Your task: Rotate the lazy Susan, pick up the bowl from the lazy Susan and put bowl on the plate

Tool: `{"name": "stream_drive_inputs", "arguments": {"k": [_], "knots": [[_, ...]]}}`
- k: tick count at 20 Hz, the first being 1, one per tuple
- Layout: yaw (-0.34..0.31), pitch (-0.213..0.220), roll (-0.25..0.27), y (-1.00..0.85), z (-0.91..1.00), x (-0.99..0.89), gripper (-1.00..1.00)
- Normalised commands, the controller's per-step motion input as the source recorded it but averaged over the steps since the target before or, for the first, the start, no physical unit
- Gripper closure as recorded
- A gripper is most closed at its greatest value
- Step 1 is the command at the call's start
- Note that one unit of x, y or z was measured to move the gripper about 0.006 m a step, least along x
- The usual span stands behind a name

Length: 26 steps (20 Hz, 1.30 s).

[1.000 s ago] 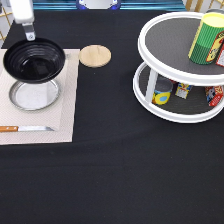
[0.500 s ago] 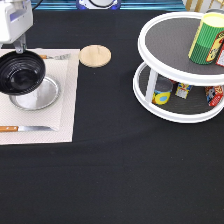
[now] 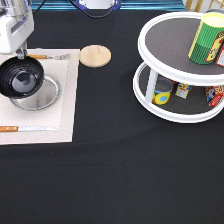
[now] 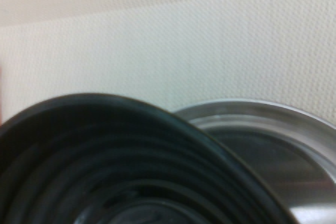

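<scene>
The glossy black bowl [image 3: 21,76] hangs from my gripper [image 3: 21,53] at the exterior view's left, tilted, over the left part of the silver plate [image 3: 44,98]. The gripper is shut on the bowl's far rim. The plate lies on a pale placemat [image 3: 62,115]. The wrist view shows the bowl's ridged inside [image 4: 112,170] close up with the plate's rim [image 4: 247,115] beside it. The white two-tier lazy Susan [image 3: 150,75] stands at the exterior view's right, with no bowl on it.
A green-yellow can [image 3: 206,39] stands on the lazy Susan's top shelf, and small tins [image 3: 162,92] on the lower one. A wooden coaster [image 3: 95,55] lies by the mat. A knife [image 3: 25,129] and a fork [image 3: 47,57] lie on the mat.
The gripper has carried the bowl down and toward the exterior view's left, from above the plate's far edge to low over the plate's left part.
</scene>
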Motion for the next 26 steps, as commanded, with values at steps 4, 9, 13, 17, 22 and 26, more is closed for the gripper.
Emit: {"name": "stream_drive_inputs", "arguments": {"k": [4, 9, 13, 17, 22, 26], "knots": [[0.0, 0.064, 0.0, 0.07, -0.41, -0.01, 1.0], [-0.024, 0.088, 0.0, -0.11, -0.29, 0.08, 1.0], [-0.027, 0.104, 0.0, -0.08, 0.05, 0.03, -1.0], [-0.001, 0.144, -0.023, 0.0, 0.5, 0.16, -1.0], [0.0, 0.144, -0.076, 0.07, 0.93, 0.13, -1.0], [0.002, 0.105, -0.105, 0.19, 1.0, 0.13, -1.0]]}}
